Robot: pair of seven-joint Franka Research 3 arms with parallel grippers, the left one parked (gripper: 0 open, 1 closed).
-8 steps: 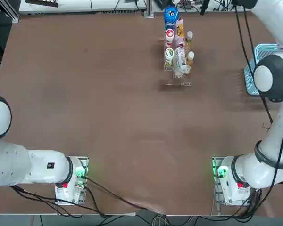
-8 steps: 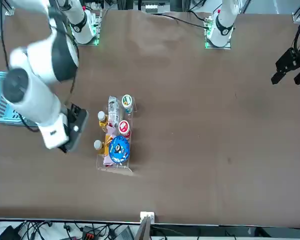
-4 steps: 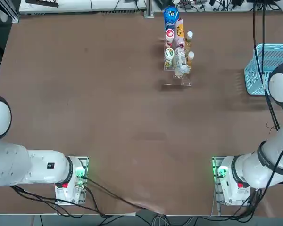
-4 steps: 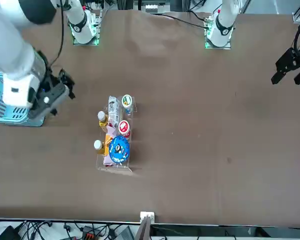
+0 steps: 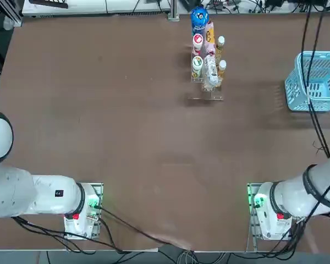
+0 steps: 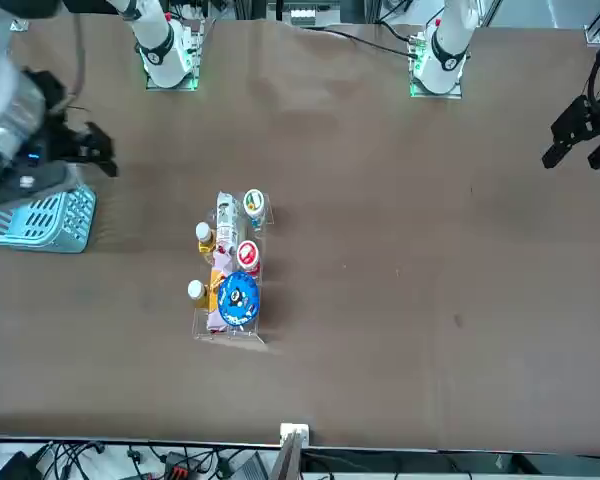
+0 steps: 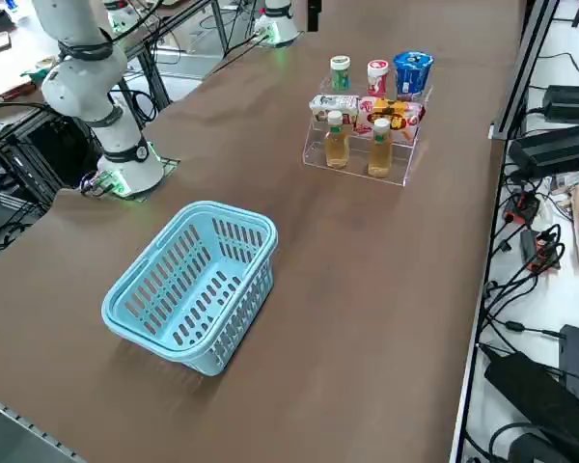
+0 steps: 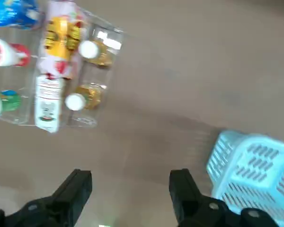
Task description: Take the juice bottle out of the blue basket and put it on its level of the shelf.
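Right side view: both juice bottles point(image 7: 337, 139) stand on the shelf point(image 7: 362, 159), lowest level; blue basket point(image 7: 193, 285) lies well apart. Right gripper point(image 8: 130, 191) is wide apart, holding nothing, above the table point(image 7: 367, 270).

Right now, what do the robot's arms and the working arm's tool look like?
Both arms are glossy white with rounded joints. The right arm stands on a metal base plate lit green, with black cables trailing from it and a dark band at a joint. Its tool has two black, blocky, tapered fingers on a dark wrist body. The basket is light blue lattice plastic.
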